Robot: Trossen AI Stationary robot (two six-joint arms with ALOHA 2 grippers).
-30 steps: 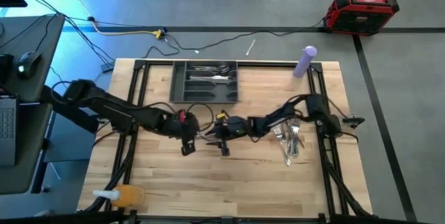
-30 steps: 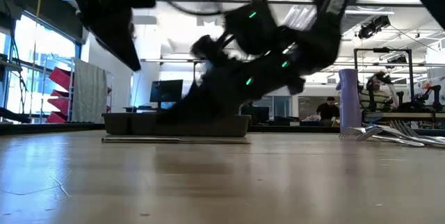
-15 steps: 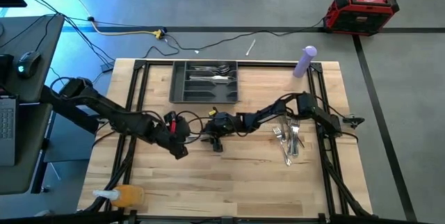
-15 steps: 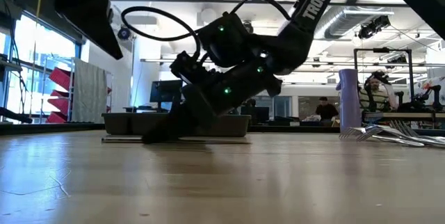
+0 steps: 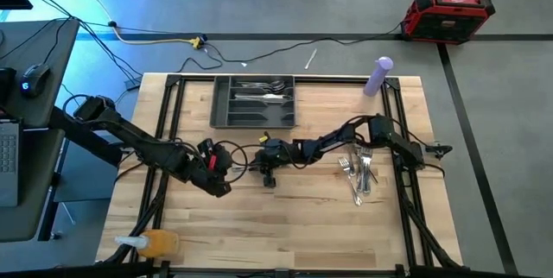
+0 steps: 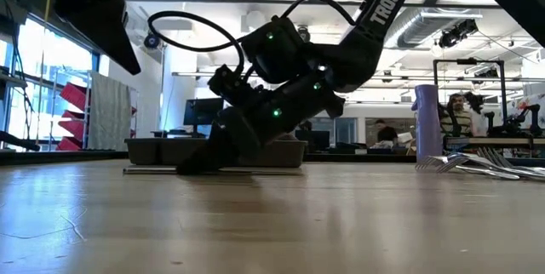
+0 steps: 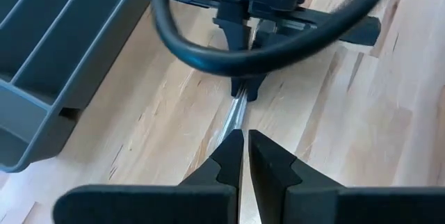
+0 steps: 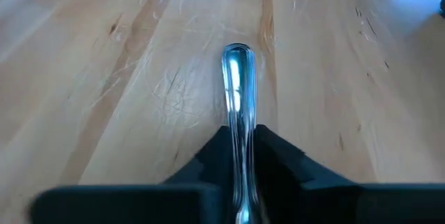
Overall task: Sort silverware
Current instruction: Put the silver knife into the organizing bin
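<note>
Silverware (image 5: 358,173) lies in a loose pile on the right half of the bench (image 5: 285,226), just beside the right arm's base, and further pieces sit in the dark grey tray (image 5: 254,101) at the bench's far edge. One slim silver utensil (image 8: 238,99) lies flat on the wood near the bench centre, in front of the tray. The right gripper (image 5: 267,174) is lowered to the bench surface there, and its fingers (image 8: 278,158) are clenched around this utensil, whose rounded handle end projects forward past the fingertips. The left gripper (image 5: 216,181) sits close by on the left, well above the bench and pointing at the right gripper; its fingers (image 7: 229,156) are clenched together and grasp nothing, with the utensil lying just ahead of their tips. In the low view, the right gripper is tilted steeply down in front of the tray. A purple bottle (image 5: 378,77) stands at the far right corner of the bench. An orange bottle (image 5: 151,243) with a white cap lies at the near left corner.
</note>
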